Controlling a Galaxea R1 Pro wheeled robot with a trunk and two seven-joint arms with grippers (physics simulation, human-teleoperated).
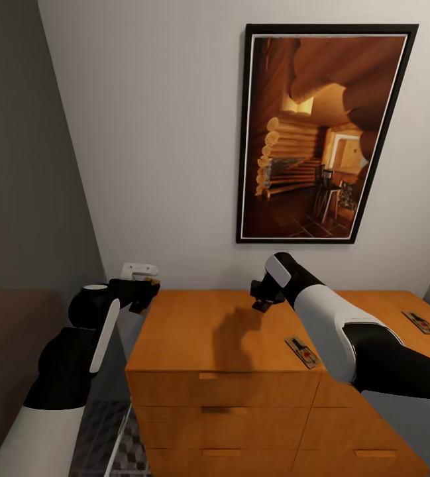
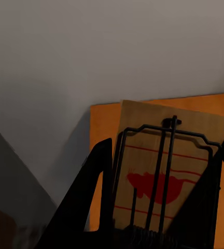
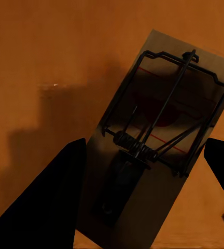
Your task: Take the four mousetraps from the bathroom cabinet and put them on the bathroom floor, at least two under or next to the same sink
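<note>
Mousetraps: one clenched in left claw (image 2: 158,228) off the cabinet (image 1: 221,331) edge, one gripped by right claw (image 3: 143,207) above its top, two (image 1: 302,351) on top; carry level, avoid spring bars.

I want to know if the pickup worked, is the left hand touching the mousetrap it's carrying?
Touching. In the left wrist view the mousetrap sits wedged between the left hand's two dark fingers, raised off the cabinet behind it.
</note>
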